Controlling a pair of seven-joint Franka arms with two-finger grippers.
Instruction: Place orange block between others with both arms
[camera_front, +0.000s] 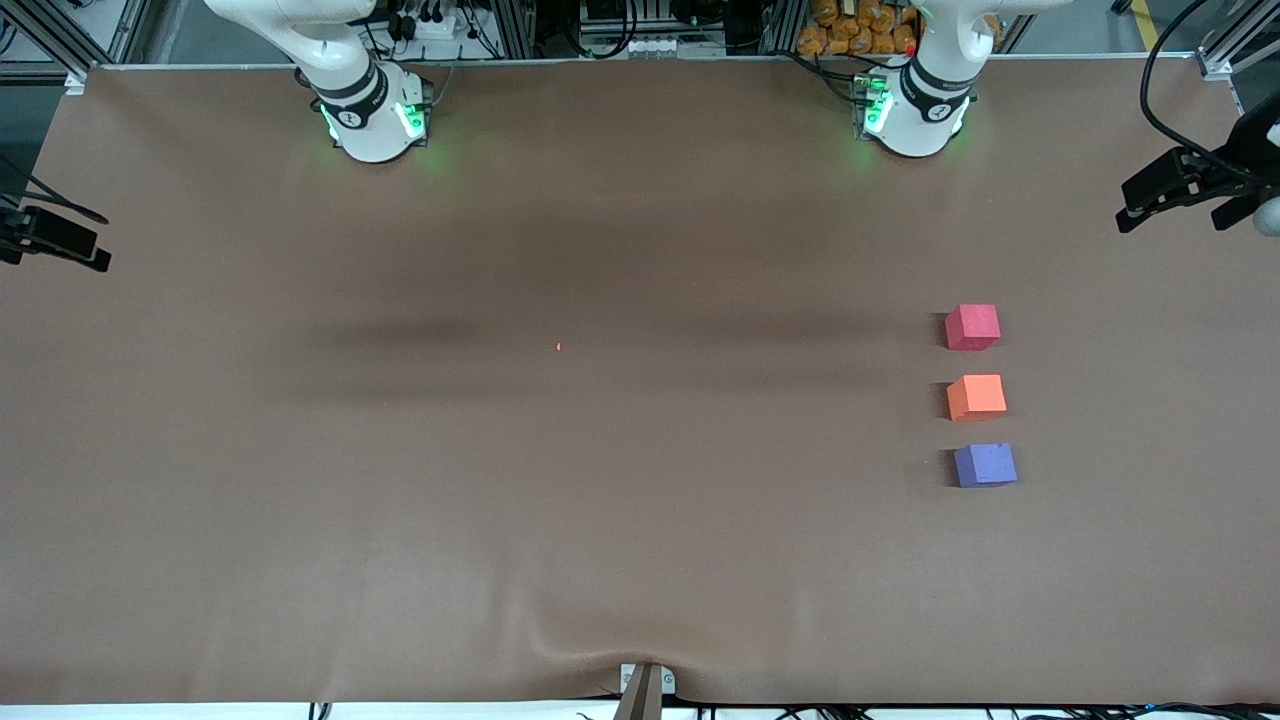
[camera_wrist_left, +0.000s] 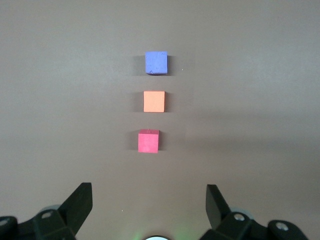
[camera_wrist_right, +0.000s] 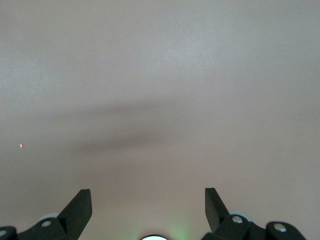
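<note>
Three small cubes stand in a row on the brown table toward the left arm's end. The orange block (camera_front: 976, 397) (camera_wrist_left: 154, 101) sits between the red-pink cube (camera_front: 972, 327) (camera_wrist_left: 148, 141), which is farther from the front camera, and the purple cube (camera_front: 985, 465) (camera_wrist_left: 156, 63), which is nearer. My left gripper (camera_wrist_left: 149, 192) hangs open high above the table, empty, looking down on the row. My right gripper (camera_wrist_right: 148, 192) is also open and empty, over bare table. Both grippers show in the front view, at its side edges; the arms' bases (camera_front: 372, 118) (camera_front: 915, 112) do too.
A tiny orange speck (camera_front: 558, 347) (camera_wrist_right: 21, 145) lies near the table's middle. My black grippers (camera_front: 1190, 185) (camera_front: 55, 238) stick in at both ends of the table. A small bracket (camera_front: 645, 685) sits at the table edge nearest the front camera.
</note>
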